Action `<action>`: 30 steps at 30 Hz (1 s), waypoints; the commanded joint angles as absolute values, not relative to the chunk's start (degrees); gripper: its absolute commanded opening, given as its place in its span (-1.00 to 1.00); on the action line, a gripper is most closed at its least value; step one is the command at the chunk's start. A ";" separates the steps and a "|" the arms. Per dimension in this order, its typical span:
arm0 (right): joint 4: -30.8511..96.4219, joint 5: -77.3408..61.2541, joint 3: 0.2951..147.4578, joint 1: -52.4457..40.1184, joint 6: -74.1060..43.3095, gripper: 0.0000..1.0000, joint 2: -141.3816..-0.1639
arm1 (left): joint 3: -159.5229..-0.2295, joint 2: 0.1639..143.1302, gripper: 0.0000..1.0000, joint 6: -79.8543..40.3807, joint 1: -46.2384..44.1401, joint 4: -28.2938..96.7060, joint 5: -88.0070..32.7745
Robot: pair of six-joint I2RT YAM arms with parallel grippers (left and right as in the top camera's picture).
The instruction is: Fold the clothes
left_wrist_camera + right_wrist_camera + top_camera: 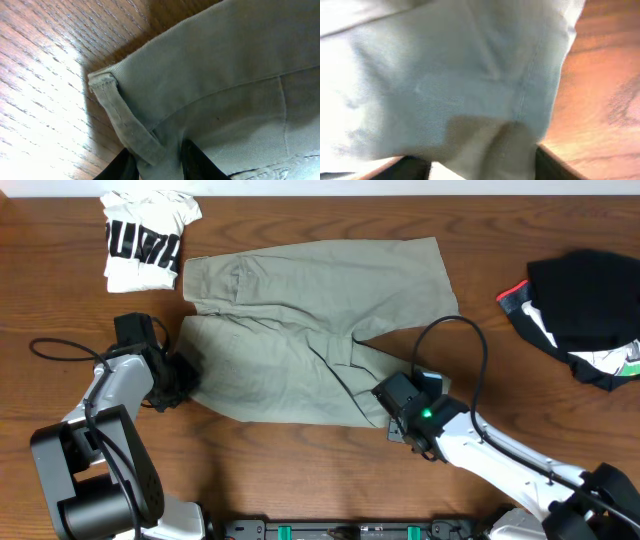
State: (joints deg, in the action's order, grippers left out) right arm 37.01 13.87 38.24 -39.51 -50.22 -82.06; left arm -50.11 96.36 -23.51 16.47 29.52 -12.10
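The pale khaki shorts [300, 330] lie spread flat in the middle of the table, waist to the left, legs to the right. My left gripper [178, 383] is at the near-left waist corner. In the left wrist view its jaws [159, 162] are part open at a fold of the waistband by the belt loop [122, 125]. My right gripper [395, 408] is at the near leg's hem. In the right wrist view its fingers [480, 167] stand wide apart with the hem of the shorts [470, 90] bunched between them, and a gap shows beside the left finger.
A folded white tee with black print [145, 238] lies at the back left, beside the shorts. A pile of dark clothes [585, 315] lies at the right edge. A black cable [455, 340] loops over the table by the right arm.
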 commanded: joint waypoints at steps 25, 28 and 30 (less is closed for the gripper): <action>48.58 11.55 38.68 -35.05 -51.18 -0.97 -62.78 | -49.98 89.34 0.43 -20.60 16.80 31.68 -12.67; 49.32 11.33 38.68 -34.57 -51.16 -0.97 -62.48 | -49.98 89.41 0.67 -20.62 16.82 32.27 -12.67; 49.47 11.29 38.68 -34.52 -51.16 -0.97 -62.52 | -49.98 89.41 0.75 -20.62 16.82 32.67 -12.67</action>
